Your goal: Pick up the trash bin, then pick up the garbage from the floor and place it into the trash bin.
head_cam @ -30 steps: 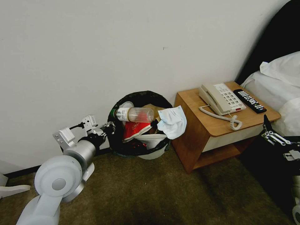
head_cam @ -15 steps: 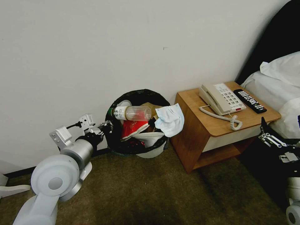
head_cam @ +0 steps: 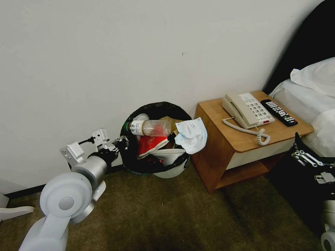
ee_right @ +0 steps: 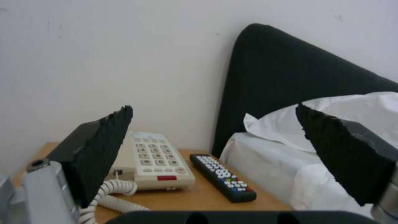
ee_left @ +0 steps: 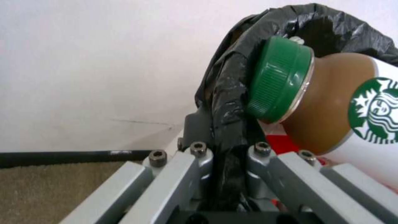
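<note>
left gripper (head_cam: 120, 142) clamps the trash bin (head_cam: 139, 164) by its bagged rim so the heaped garbage (head_cam: 157, 139) stays inside; right gripper (ee_right: 215, 149) waits spread, empty.

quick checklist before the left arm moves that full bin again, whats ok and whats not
1. Left hand grip on the black bag folded over the rim of the round white plastic trash bin: ok, shut on it.
2. Clear plastic bottle with green cap settled: not ok, lying across the top of the pile.
3. Pale-blue face mask inside: not ok, draped over the rim.
4. Gap to the wooden bedside table: cannot tell, mask nearly meets it.
5. Beige-brown carpet in front free of litter: ok.
6. Right hand free: ok, open, facing the table.
</note>
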